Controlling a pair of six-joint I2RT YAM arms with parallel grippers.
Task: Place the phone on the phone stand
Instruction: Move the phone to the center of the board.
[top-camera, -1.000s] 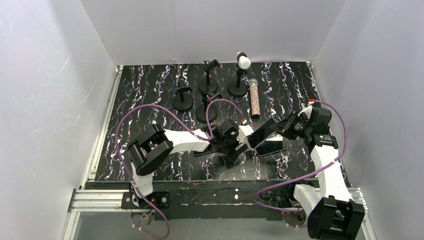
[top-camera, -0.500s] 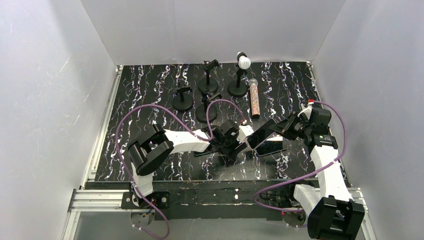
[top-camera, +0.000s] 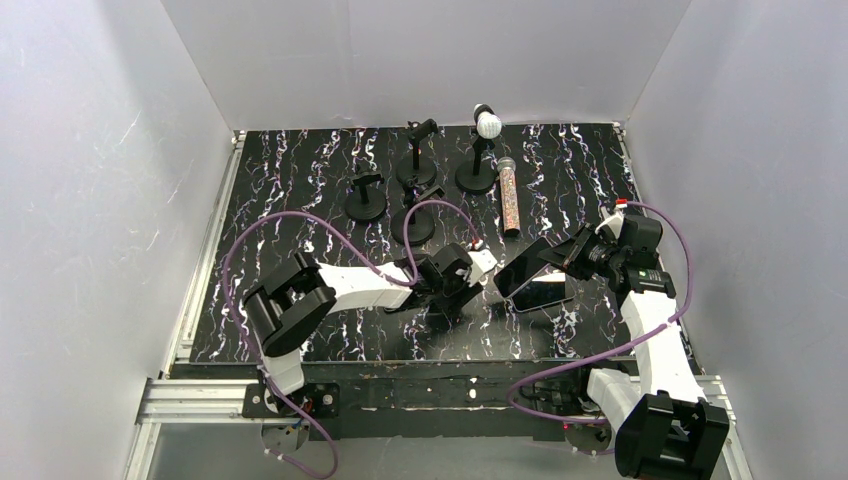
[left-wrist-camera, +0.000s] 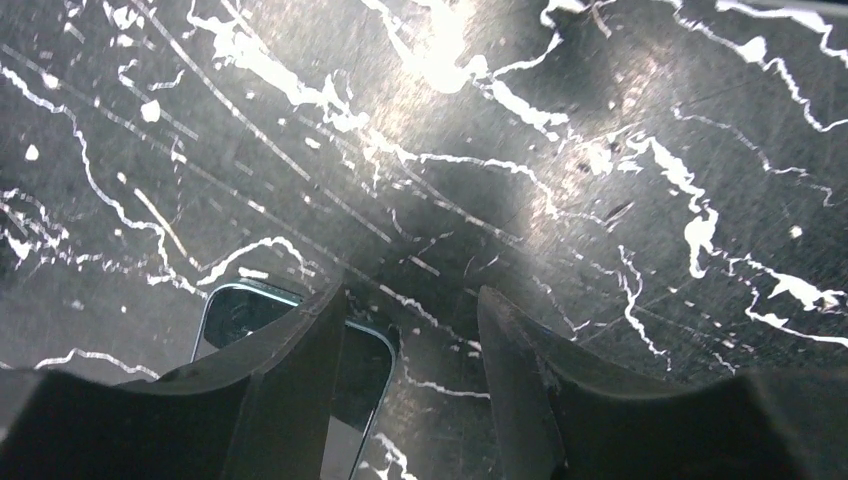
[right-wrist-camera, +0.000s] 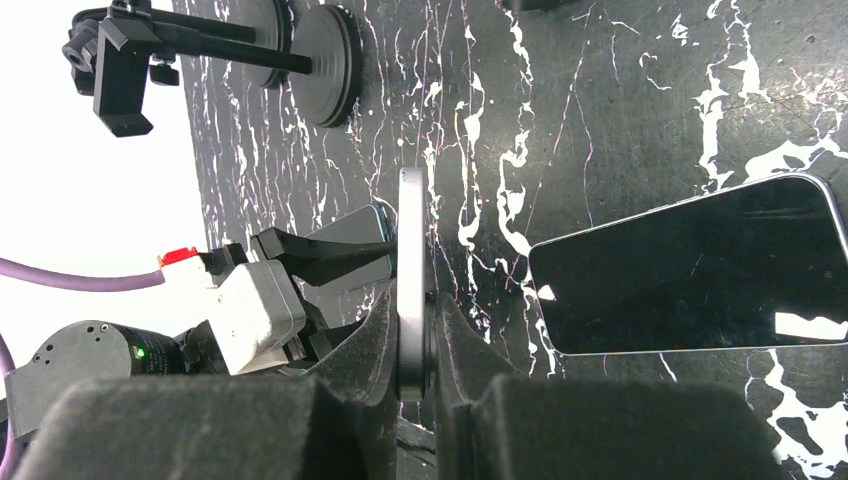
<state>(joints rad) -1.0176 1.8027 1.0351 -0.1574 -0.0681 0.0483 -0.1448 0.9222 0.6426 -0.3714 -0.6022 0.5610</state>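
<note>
Black phone edge-on in right claw, second phone flat nearby.

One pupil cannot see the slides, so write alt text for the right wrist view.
The right gripper pinches a phone, seen edge-on, above the black marbled table. A second phone lies flat, dark face up, to the right; round-based stands are at top left.

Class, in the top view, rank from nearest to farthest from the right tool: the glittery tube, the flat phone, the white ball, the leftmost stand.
1. Flat phone, lying just on the near side of the right tool.
2. Glittery tube, lying behind it.
3. White ball, on the back stand.
4. Leftmost stand, far across to the left.
</note>
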